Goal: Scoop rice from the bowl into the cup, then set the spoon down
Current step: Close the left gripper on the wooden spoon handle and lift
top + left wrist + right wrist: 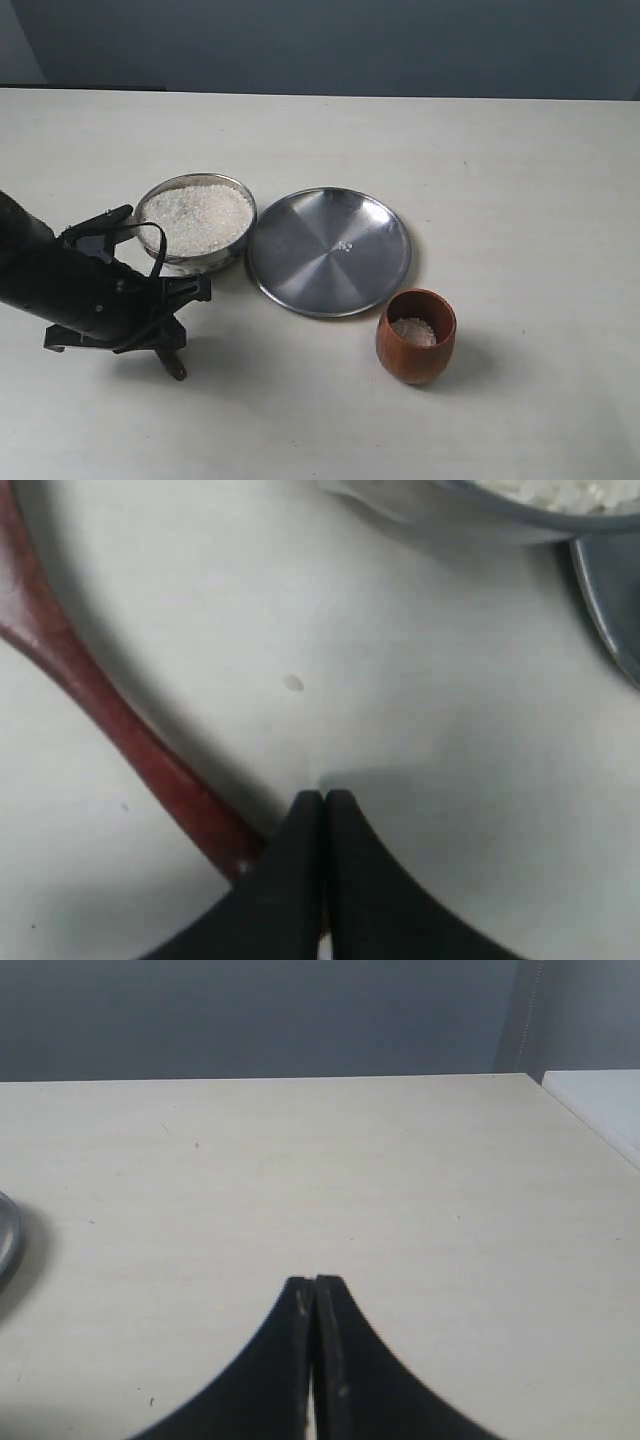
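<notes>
Nearest and lowest, the left gripper (325, 798) hangs just over the table (500, 150), left of the bowl (210, 262) and on its camera side. Its jaws meet at the tips with a thin gap between them lower down, so it appears to hold nothing. The spoon (110, 720) lies on the table beside it. The slim handle runs away from the bowl and slips under one finger, and the far end is hidden there. I judge it light, stiff and smooth — easy to lift but apt to roll or twist in a pinch. The better hold would be across the narrow handle, well back from the broader head, with the jaws opened first. The bowl is nearly full of rice (195, 217), loose grains that would spill from a tilted spoon. Just right of the bowl sits a flat steel plate (300, 270), almost touching it. Further right and nearer the camera stands the cup (405, 365), with some rice already inside. The right gripper (315, 1280) is likewise closed tip to tip and empty over bare table — its place relative to the bowl cannot be told.
</notes>
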{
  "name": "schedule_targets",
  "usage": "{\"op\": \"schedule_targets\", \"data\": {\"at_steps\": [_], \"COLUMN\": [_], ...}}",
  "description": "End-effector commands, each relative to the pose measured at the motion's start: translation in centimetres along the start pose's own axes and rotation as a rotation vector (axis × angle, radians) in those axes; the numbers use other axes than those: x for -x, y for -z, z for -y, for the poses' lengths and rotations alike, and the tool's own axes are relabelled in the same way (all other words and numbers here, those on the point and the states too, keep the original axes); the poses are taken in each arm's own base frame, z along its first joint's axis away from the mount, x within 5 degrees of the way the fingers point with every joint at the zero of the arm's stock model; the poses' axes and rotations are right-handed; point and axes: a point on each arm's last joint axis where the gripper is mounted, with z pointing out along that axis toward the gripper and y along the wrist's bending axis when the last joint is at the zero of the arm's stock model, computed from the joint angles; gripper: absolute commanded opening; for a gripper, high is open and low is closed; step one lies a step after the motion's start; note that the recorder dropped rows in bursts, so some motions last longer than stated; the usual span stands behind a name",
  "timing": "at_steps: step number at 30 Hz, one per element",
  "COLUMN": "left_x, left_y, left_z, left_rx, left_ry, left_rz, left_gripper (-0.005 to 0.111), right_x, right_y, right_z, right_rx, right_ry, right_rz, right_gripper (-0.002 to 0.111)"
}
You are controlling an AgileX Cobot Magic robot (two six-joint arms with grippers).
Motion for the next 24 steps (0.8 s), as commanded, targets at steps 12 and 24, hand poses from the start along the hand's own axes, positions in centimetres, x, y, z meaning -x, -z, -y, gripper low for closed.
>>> {"op": "schedule_targets", "data": {"at_steps": [12,24], "left_x": [-0.3,-0.1], "left_y": [0.1,2.6], "left_z": [-1.6,-2.7], "left_rx": [0.192,0.390], "left_ry": [-0.120,-0.265], "left_rz": [-0.042,-0.015], "left_gripper": [0.001,0.001], "right_x": [-0.1,-0.1], "right_y": [0.0,0.0], "right_z": [0.0,0.0], "right_rx": [-0.005,-0.005], "right_ry": [0.005,0.005], "right_rz": [0.004,0.004], "right_gripper": [0.000,0.000]}}
